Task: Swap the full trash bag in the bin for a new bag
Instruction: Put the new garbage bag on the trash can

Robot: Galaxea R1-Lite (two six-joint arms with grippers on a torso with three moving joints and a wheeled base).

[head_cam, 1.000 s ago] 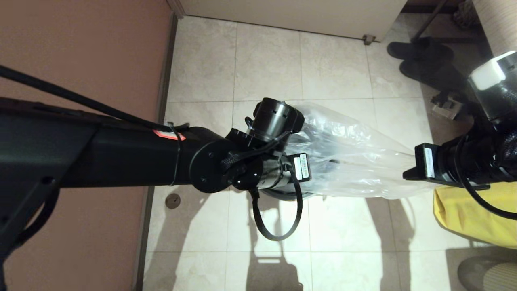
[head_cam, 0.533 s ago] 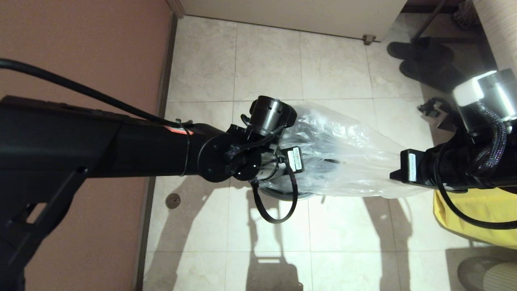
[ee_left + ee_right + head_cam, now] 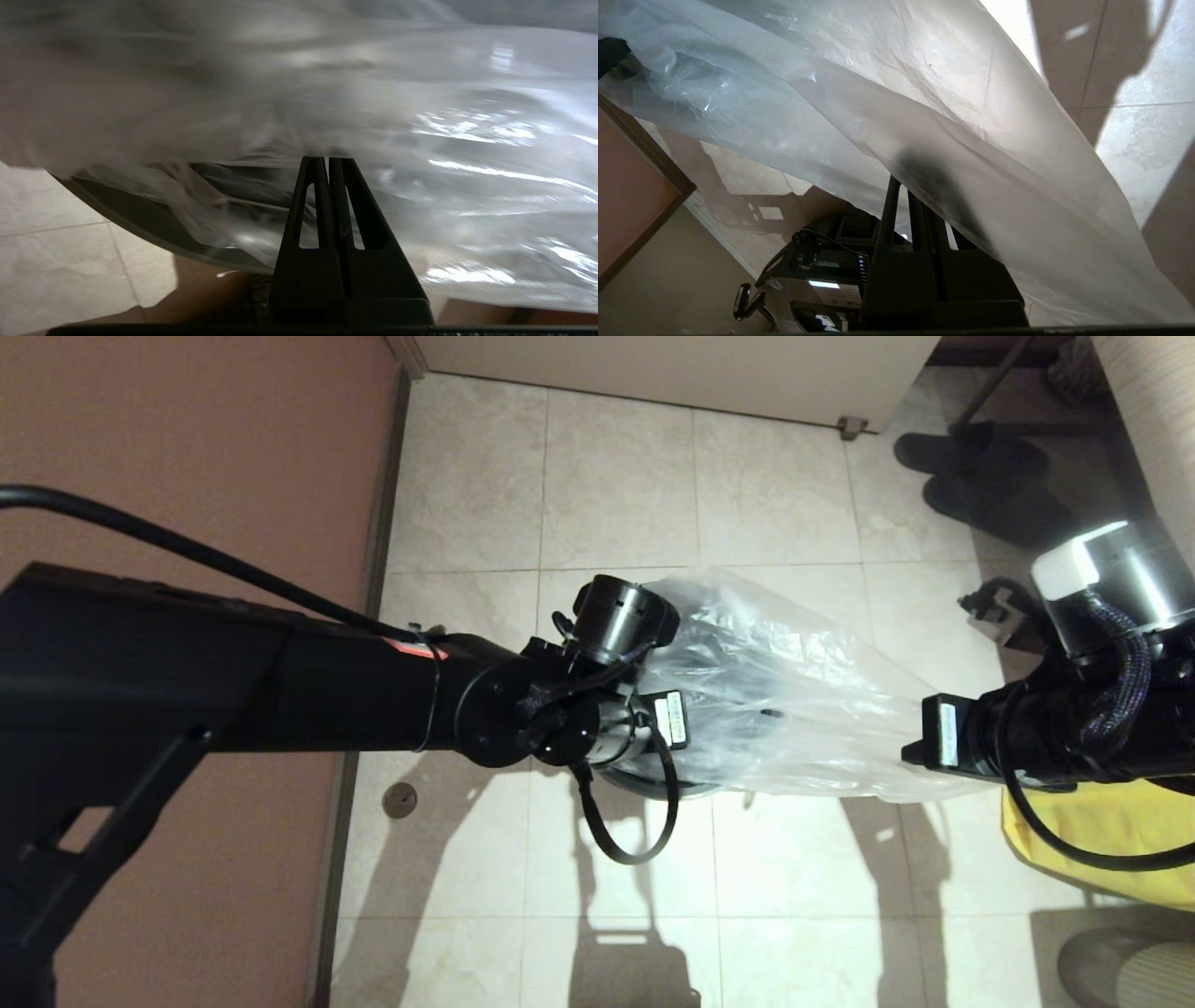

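Colourless clear new bag (image 3: 784,709), yellow bag (image 3: 1102,840), black slippers (image 3: 980,476), beige tiles (image 3: 616,476).

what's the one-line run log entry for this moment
left gripper: shut on new bag over bin | right gripper: shut on bag's far end | bag: spread between arms | yellow bag: on floor

- Warm indoor light; long arm shadows fall toward the viewer on the beige tiled floor (image 3: 616,476).
- Glare streaks and motion blur on the thin transparent crinkly plastic bag (image 3: 467,140).
- Dim corners in the head view.
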